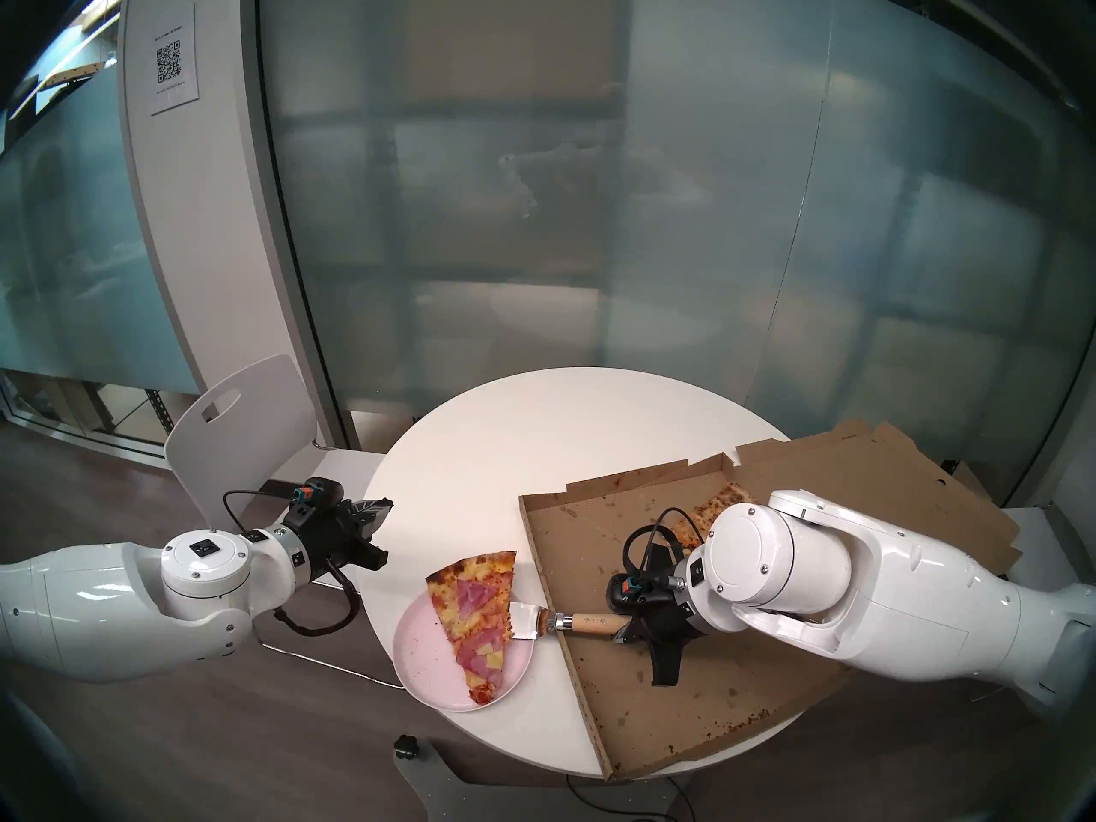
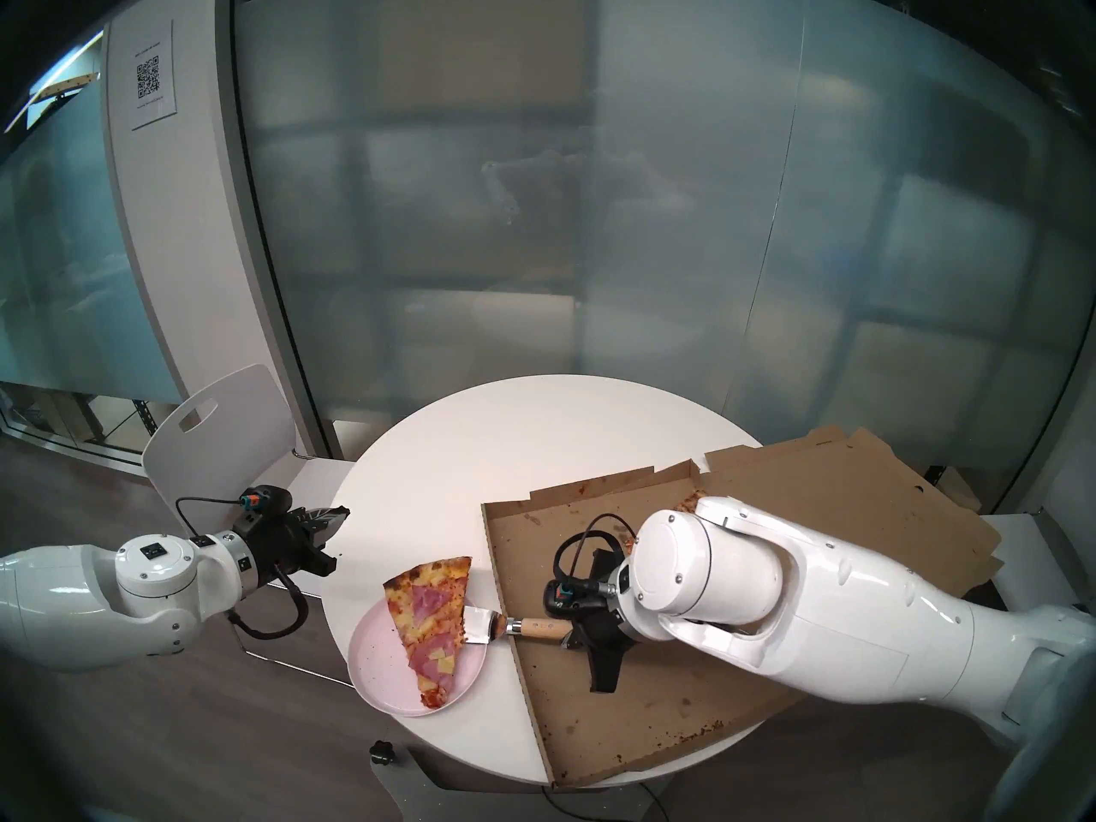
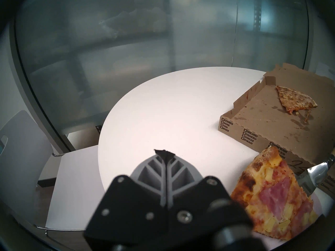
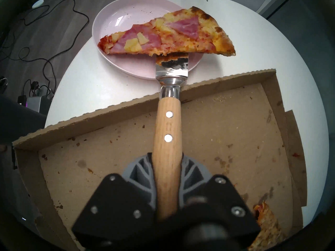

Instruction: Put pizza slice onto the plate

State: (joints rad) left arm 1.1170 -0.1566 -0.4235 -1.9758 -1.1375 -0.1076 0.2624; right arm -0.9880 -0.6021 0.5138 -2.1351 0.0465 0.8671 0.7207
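right gripper (image 4: 167,165) clenched on spatula (image 4: 168,129) | left gripper (image 3: 164,154) clenched, empty | slice (image 1: 474,613) left of my right jaws, long axis near-far across blade, tip on plate (image 1: 424,655), crust overhanging far rim

Likely office, frosted glass wall (image 1: 593,210), QR notice (image 1: 169,61)

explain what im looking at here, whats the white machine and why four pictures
It's a robot with two white arms, each ending in a gripper. Two pictures come from its head, looking down at a round white table; two come from cameras on its wrists. The right gripper is shut on a wooden-handled spatula, its blade under a ham-and-pineapple pizza slice over a pink plate. The crust end overhangs the rim. An open pizza box holds another slice. The left gripper is shut and holds nothing.
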